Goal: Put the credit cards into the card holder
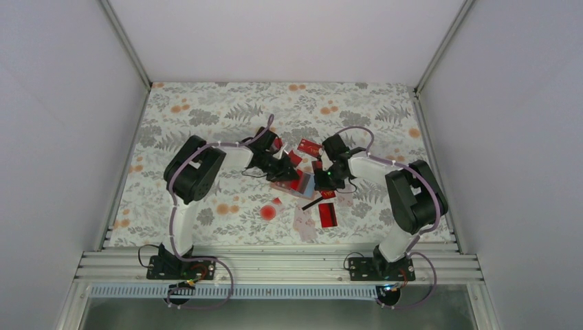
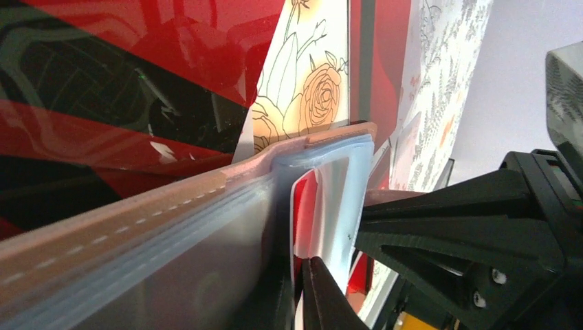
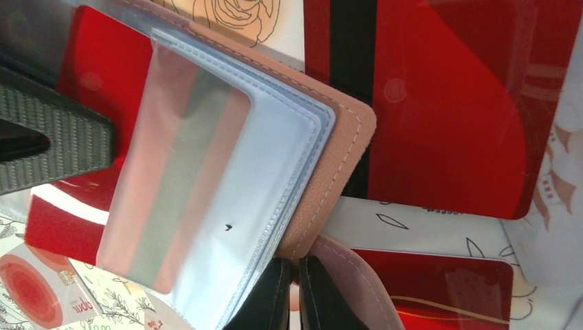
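Right at your right gripper (image 3: 294, 271), the two fingers are pinched almost together on the tan cover edge of the card holder (image 3: 347, 130), so that side is clamped. Same story at the left gripper (image 2: 300, 282): tips squeezed onto what looks like a red card (image 2: 306, 206), sitting partway in the pocket just ahead of them. The holder is spread open between the two grippers, each one on its own side of it. Past the tips and underneath it lie the loose credit cards (image 3: 447, 103), mostly red, plus a rose-printed tablecloth (image 2: 302, 96) behind the cover. I'd call this mid-loading: pocket held open, most cards not in yet. For the next move you'd probably use the left gripper to push the red card the rest of the way in while the other pins the cover, keeping the card's edge square to the pocket mouth, since those sleeves look floppy
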Controlling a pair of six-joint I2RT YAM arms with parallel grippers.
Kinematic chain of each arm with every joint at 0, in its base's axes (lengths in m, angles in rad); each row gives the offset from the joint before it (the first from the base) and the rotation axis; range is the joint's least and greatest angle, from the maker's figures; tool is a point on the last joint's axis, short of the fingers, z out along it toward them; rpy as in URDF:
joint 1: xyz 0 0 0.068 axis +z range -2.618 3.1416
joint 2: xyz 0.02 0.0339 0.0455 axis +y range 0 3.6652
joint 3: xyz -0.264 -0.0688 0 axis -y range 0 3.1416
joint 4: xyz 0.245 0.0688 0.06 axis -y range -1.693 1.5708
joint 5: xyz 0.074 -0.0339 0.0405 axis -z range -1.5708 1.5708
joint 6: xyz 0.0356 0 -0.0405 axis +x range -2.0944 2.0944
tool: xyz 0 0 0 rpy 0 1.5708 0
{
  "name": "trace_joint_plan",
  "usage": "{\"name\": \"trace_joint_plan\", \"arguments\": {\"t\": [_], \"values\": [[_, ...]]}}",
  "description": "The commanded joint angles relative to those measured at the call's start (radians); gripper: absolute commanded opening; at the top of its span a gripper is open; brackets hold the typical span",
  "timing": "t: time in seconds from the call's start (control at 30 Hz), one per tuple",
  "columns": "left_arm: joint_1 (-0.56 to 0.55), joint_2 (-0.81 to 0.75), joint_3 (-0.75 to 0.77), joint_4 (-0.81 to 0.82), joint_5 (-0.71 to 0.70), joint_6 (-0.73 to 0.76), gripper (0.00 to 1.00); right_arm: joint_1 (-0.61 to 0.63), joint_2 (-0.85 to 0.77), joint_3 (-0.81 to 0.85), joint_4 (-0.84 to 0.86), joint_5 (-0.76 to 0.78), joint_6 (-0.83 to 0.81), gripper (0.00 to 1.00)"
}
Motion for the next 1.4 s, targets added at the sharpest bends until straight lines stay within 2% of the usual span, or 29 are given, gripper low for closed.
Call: {"name": "trace_joint_plan", "arguments": {"t": [0.0, 0.23, 0.4, 0.83, 1.07, 1.17, 1.37], "values": [[-0.039, 0.006, -0.014, -0.048, -0.164, -0.059, 0.09, 0.022, 0.138, -0.086, 0.088, 0.020, -0.025, 0.04], [-0.069, -0.031, 0.040, -0.186, -0.305, -0.018, 0.31, 0.022, 0.140, -0.095, 0.104, 0.011, -0.041, 0.04], [-0.107, -0.034, 0.117, -0.296, -0.402, 0.025, 0.35, 0.022, 0.138, -0.093, 0.110, 0.010, -0.049, 0.04], [-0.227, 0.073, 0.337, -0.552, -0.620, 0.069, 0.53, 0.019, 0.080, -0.104, 0.132, 0.018, -0.050, 0.04], [-0.263, 0.103, 0.378, -0.581, -0.628, 0.072, 0.61, 0.016, 0.051, -0.098, 0.176, -0.023, -0.064, 0.04], [-0.269, 0.118, 0.387, -0.553, -0.563, 0.074, 0.64, 0.015, 0.051, -0.095, 0.194, -0.047, -0.068, 0.04], [-0.254, 0.083, 0.467, -0.656, -0.627, 0.087, 0.73, 0.013, 0.046, -0.066, 0.177, -0.030, -0.077, 0.04]]}}
